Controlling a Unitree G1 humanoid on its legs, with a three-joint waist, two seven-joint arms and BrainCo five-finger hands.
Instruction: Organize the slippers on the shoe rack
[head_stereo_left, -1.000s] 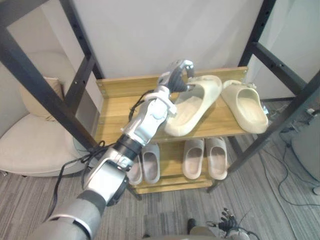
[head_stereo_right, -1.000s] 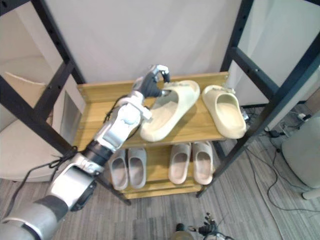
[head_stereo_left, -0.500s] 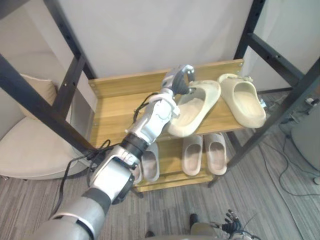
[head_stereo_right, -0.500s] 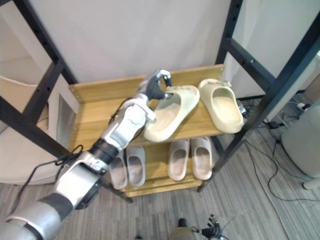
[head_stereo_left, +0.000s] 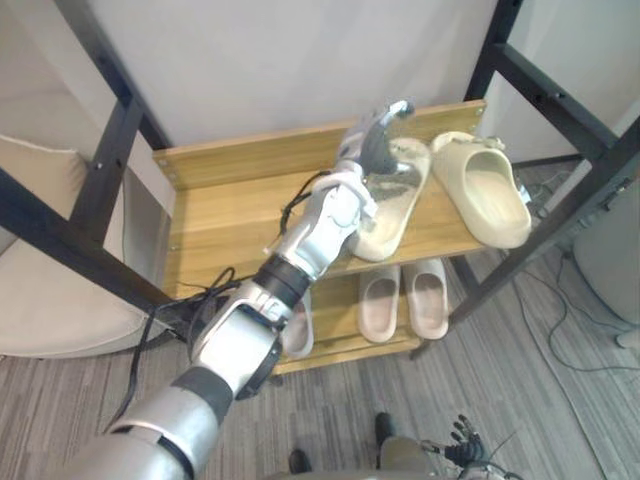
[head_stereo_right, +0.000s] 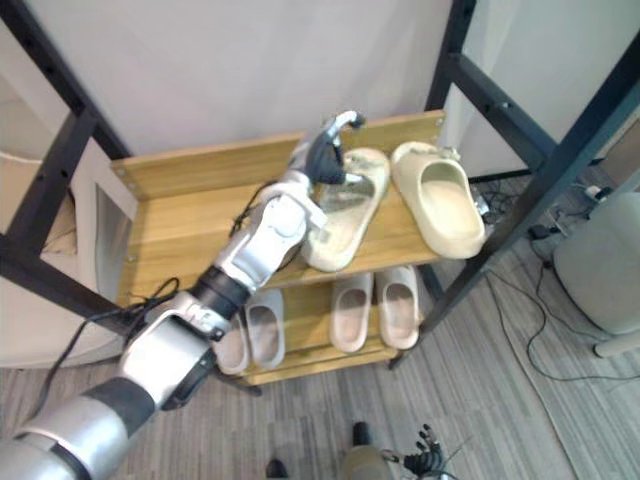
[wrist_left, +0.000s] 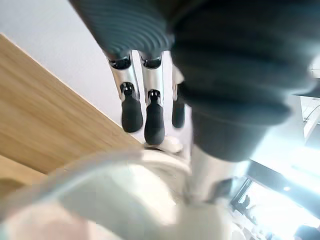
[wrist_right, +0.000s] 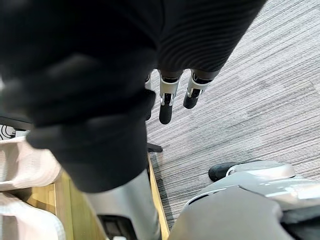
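On the top wooden shelf (head_stereo_left: 230, 210) of the shoe rack lie two cream slippers. The right one (head_stereo_left: 490, 195) lies with its heel toward me. The left one (head_stereo_left: 385, 225) lies beside it, angled toward it at the far end. My left hand (head_stereo_left: 372, 140) hovers over that slipper's far end, fingers (wrist_left: 132, 95) stretched out past its pale rim (wrist_left: 125, 190), open. My right hand (wrist_right: 167, 95) hangs low over the carpet with straight fingers; its dark fingertips (head_stereo_left: 458, 438) peek in at the bottom.
The lower shelf holds a grey pair of slippers and a beige pair (head_stereo_left: 400, 298). Black metal frame posts (head_stereo_left: 95, 190) (head_stereo_left: 560, 105) flank the rack. A cream armchair (head_stereo_left: 40, 300) stands at the left, and cables lie on the carpet at the right.
My left hand's fingers have uncurled from the left cream slipper. That slipper has swung closer to the right one and lies more in line with it. The camera has shifted.
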